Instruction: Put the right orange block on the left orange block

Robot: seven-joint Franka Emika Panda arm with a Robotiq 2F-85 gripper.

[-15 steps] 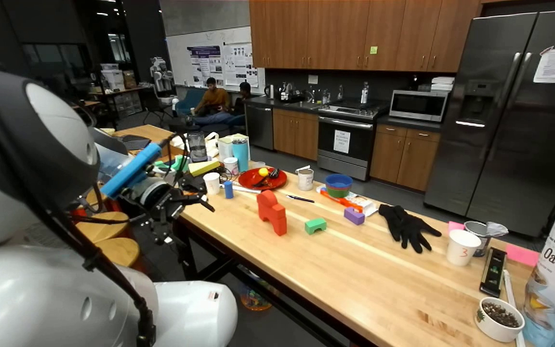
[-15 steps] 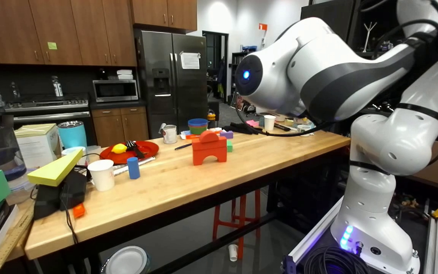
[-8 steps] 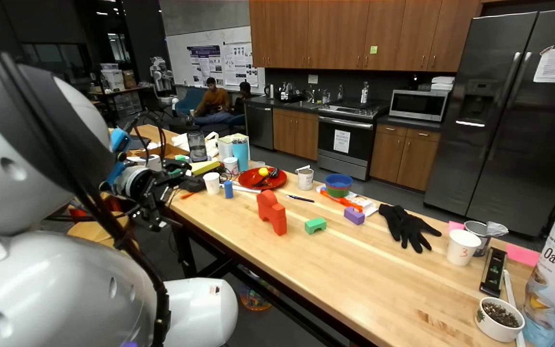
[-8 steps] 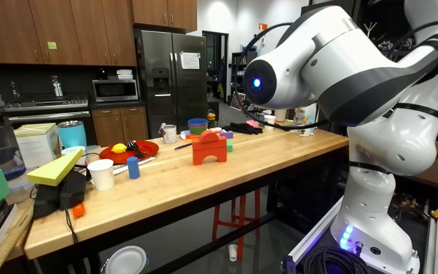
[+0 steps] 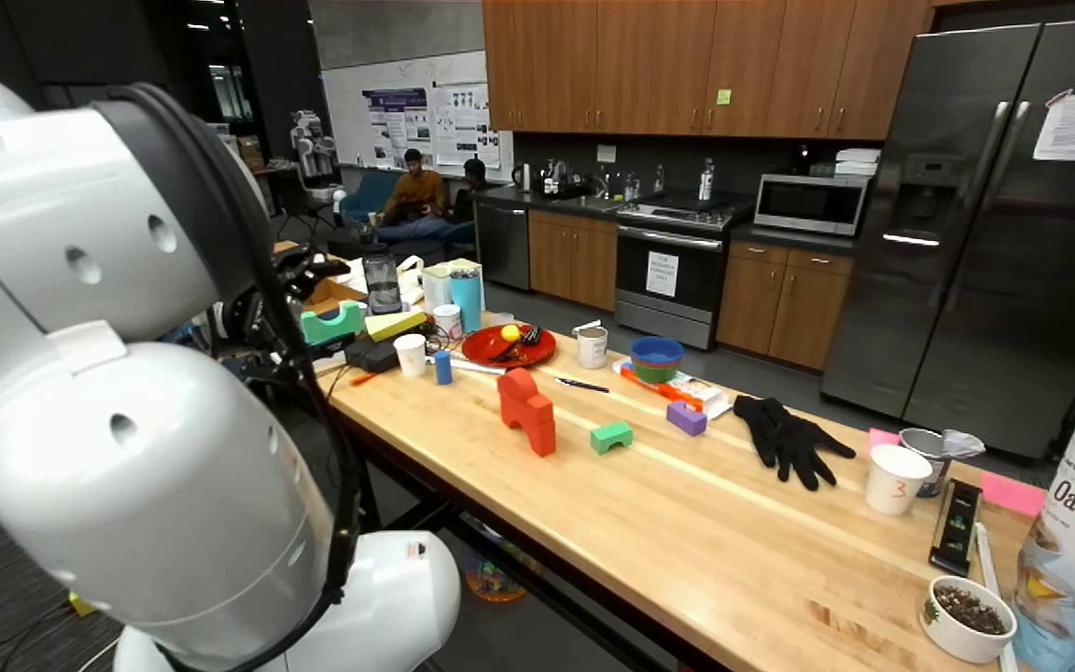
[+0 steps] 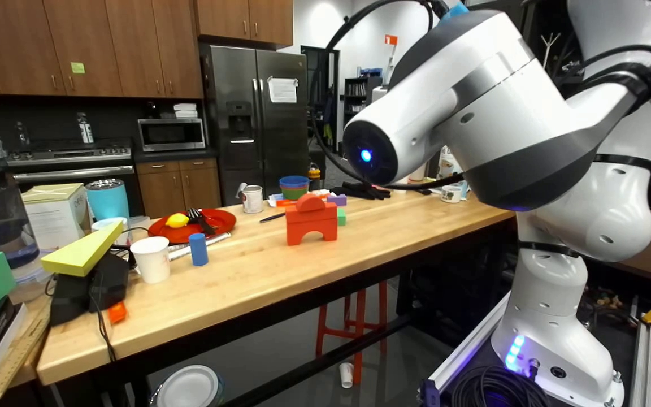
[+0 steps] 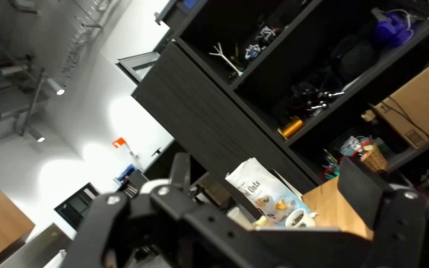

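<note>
Orange-red stack: there it was, upright on the wooden surface in both exterior views – arch at the btm, upper block on that, rounded pc at the top, all touching.
Task blocks: orange-red pcs, tog. in that stack; which was the right one & which the left, couldn't tell.
Hand: spread wide! Fingers well apart in the wrist view, oats bag & mug visible thru the gap, way off in the b/g.
Hand pos.: in an exterior view, dark bits of it showed past the big white arm, over by the cluttered end of the surface, well apart from the stack.
Green block: near the stack but apart, little arch shape.
Purple block: further along, approx. betw. green block & black glove.
Bowls: nested, blue uppermost, nr the purple block.
Blue cylinder: upright, just beside a white cup.
Red plate: lying flat, w/ a lemon-like yellow thing & a black fork on it.
Small orange thing: in an exterior view, nr the surface's edge; too small to make out what it was.
</note>
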